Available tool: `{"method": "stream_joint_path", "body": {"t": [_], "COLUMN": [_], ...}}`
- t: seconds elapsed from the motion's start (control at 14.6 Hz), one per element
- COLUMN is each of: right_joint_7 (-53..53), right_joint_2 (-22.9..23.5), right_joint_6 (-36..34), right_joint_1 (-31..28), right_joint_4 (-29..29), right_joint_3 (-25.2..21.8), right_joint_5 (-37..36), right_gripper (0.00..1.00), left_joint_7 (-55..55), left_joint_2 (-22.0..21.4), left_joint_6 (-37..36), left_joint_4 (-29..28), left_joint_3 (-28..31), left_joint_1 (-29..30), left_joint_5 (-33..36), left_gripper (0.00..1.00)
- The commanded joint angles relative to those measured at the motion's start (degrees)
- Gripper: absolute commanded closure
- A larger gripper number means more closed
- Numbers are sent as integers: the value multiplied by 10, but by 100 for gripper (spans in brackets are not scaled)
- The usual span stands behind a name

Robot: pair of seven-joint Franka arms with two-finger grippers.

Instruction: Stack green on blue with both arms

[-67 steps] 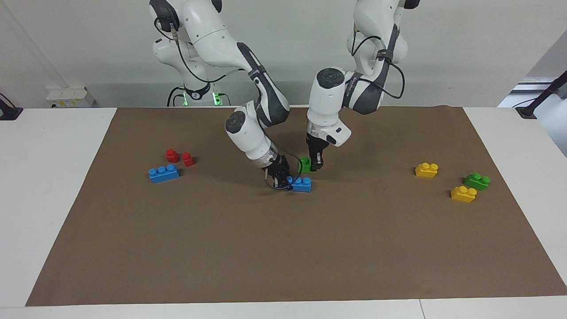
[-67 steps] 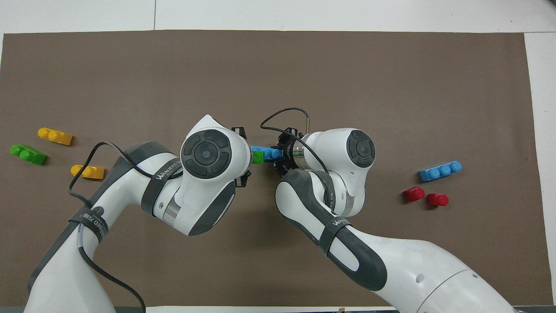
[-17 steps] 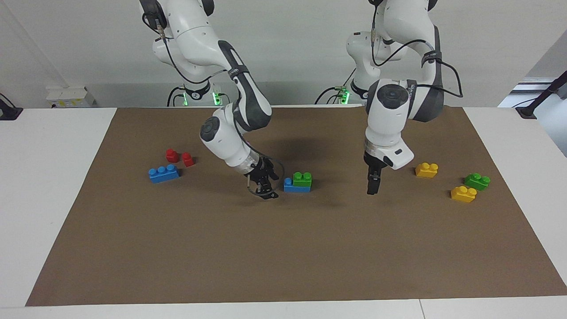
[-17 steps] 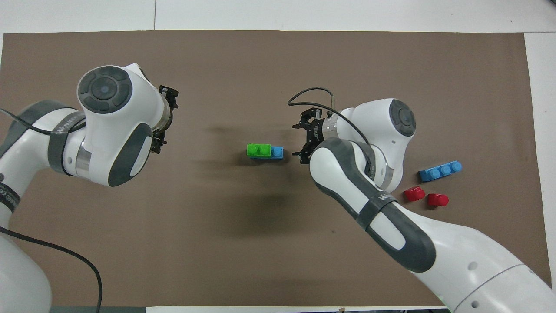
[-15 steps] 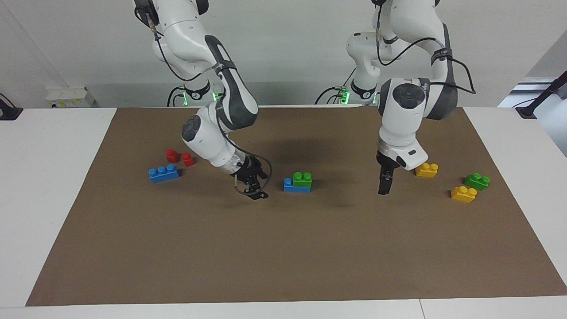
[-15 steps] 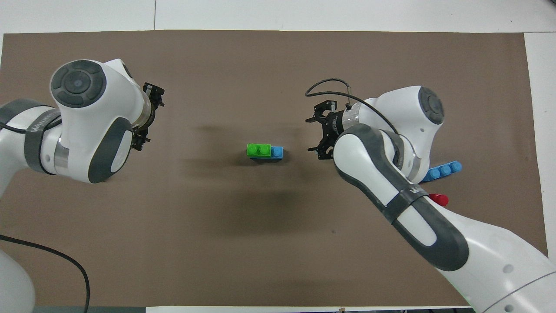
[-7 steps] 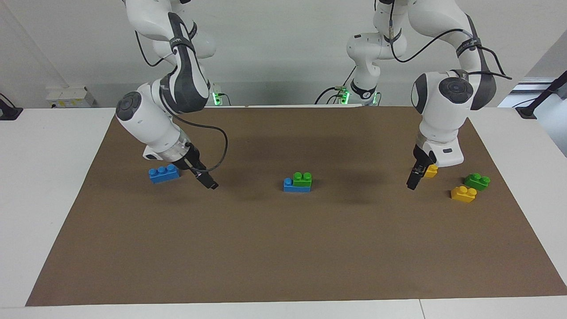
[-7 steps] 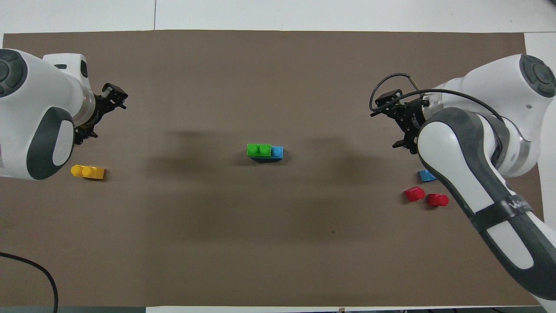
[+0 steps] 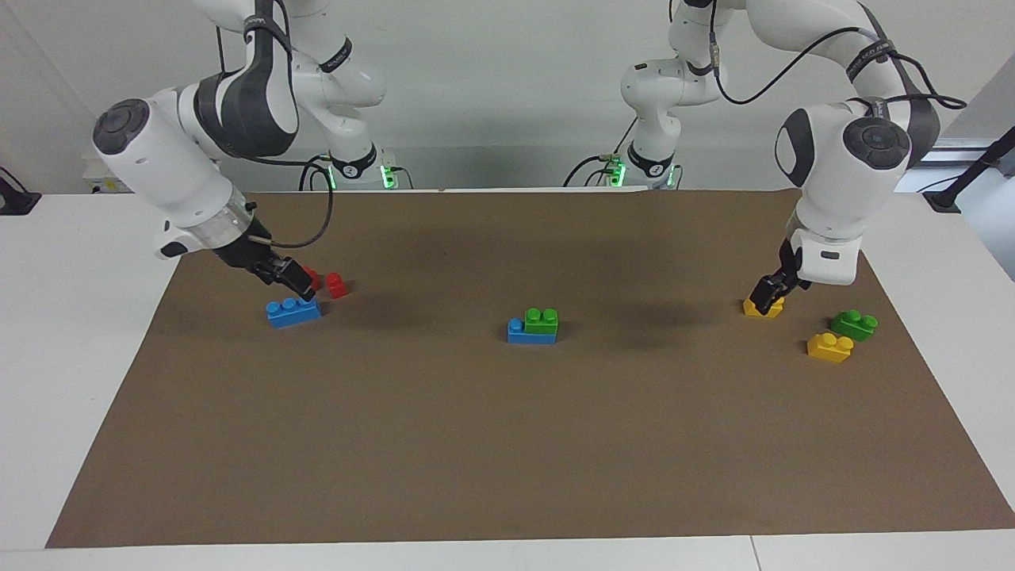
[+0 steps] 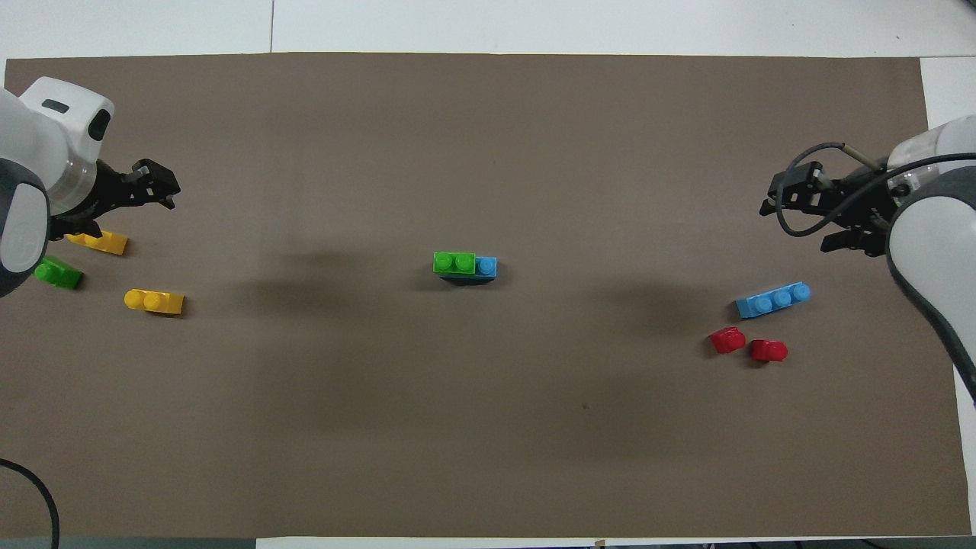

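Both arms have swung out from mid-frame to the edges; stack left alone at centre; green (image 9: 541,319) sits on blue (image 9: 530,332), one blue stud bare. Right gripper (image 9: 287,274), left of the facing view, over the spare blue (image 9: 293,310); left gripper (image 9: 767,293), right of frame, over a yellow brick (image 9: 763,305); neither holds anything, both fully open. One pair looks done; second green (image 9: 854,323) still loose.

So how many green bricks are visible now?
2: one green brick stacked on the blue brick mid-mat; another green brick beside the yellow bricks, at the left arm's end.
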Motion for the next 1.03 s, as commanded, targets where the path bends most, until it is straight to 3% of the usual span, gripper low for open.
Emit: {"method": "stream_joint_path", "body": {"t": [0.0, 0.21, 0.62, 0.75, 0.96], "right_joint_7": [-68, -138, -154, -154, -154], "right_joint_2": [-32, -55, -52, -47, -44], "right_joint_6": [-42, -83, -138, -155, -161], "right_joint_1": [-6, -17, -28, -30, -30], "right_joint_4": [7, 8, 64, 79, 84], "right_joint_3": [8, 7, 8, 8, 8], "right_joint_5": [-55, -68, -67, -67, -69], "right_gripper": [0, 0, 0, 0, 0], "left_joint_7": [109, 194, 198, 196, 175], "left_joint_2": [-3, -6, -12, -47, -93], "left_joint_6": [-80, -178, -359, -346, -316], "left_joint_4": [43, 94, 177, 174, 118], "left_joint_3": [-2, -2, 0, -2, -3], "left_joint_1": [6, 12, 16, 22, 20], "left_joint_5": [-3, -28, -107, -110, -110], "left_gripper": [0, 0, 0, 0, 0]}}
